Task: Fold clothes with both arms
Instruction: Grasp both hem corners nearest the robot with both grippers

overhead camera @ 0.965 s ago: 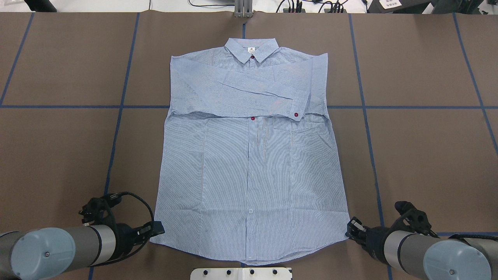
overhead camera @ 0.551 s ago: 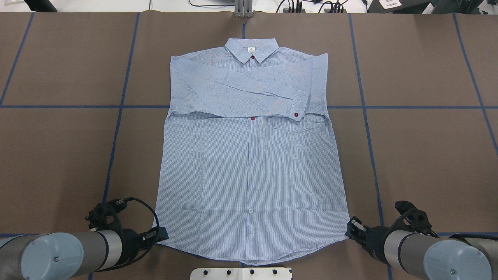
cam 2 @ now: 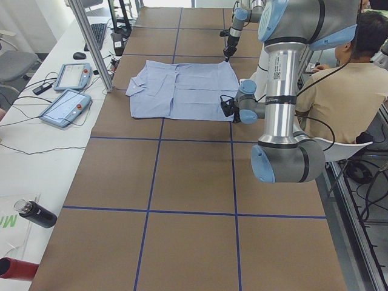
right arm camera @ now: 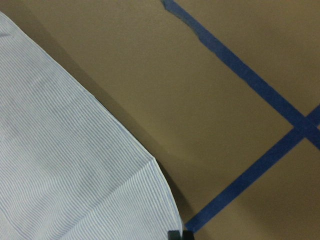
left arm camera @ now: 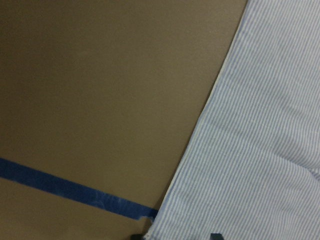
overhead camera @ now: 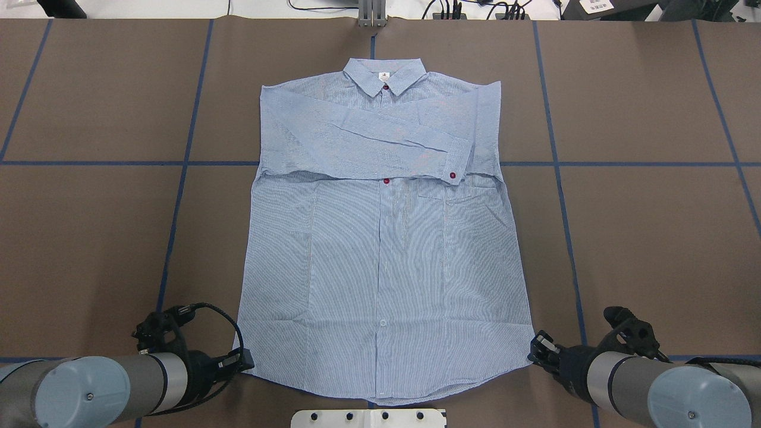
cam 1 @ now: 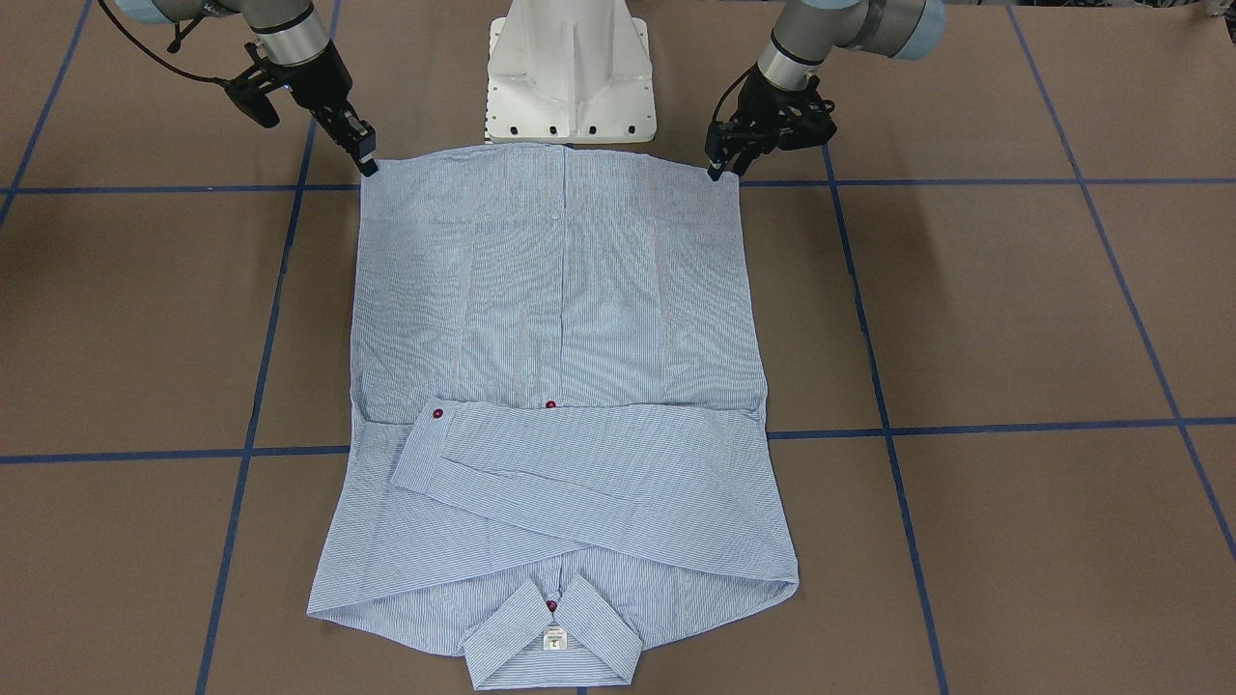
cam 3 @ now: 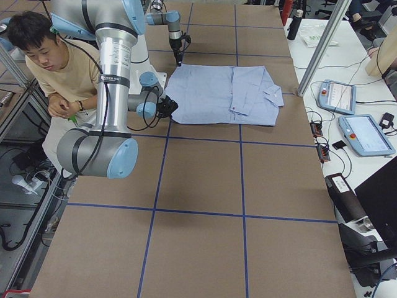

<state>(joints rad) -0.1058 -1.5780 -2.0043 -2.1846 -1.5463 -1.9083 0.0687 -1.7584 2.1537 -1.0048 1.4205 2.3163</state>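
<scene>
The clothes are one light blue striped shirt (overhead camera: pixel 380 249) (cam 1: pixel 560 290) lying flat and face up on the brown table, collar at the far side. Both sleeves are folded across the chest, one cuff with a dark red button on top. My left gripper (overhead camera: pixel 244 360) (cam 1: pixel 716 172) sits low at the hem's left corner. In the left wrist view its jaws stand apart with the shirt's edge (left arm camera: pixel 260 150) between them. My right gripper (overhead camera: pixel 535 351) (cam 1: pixel 368 166) is at the hem's right corner (right arm camera: pixel 165 200), its fingertips close together on the fabric.
The white pedestal base (cam 1: pixel 570 77) stands just behind the hem. Blue tape lines (overhead camera: pixel 178 178) cross the table. A person (cam 2: pixel 339 91) sits behind the robot. Two teach pendants (cam 2: pixel 66 106) and a bottle (cam 2: pixel 36 213) lie on the white side bench.
My left gripper has shifted toward the robot and slightly right, down to the hem's left corner. The right gripper and the shirt have stayed still.
</scene>
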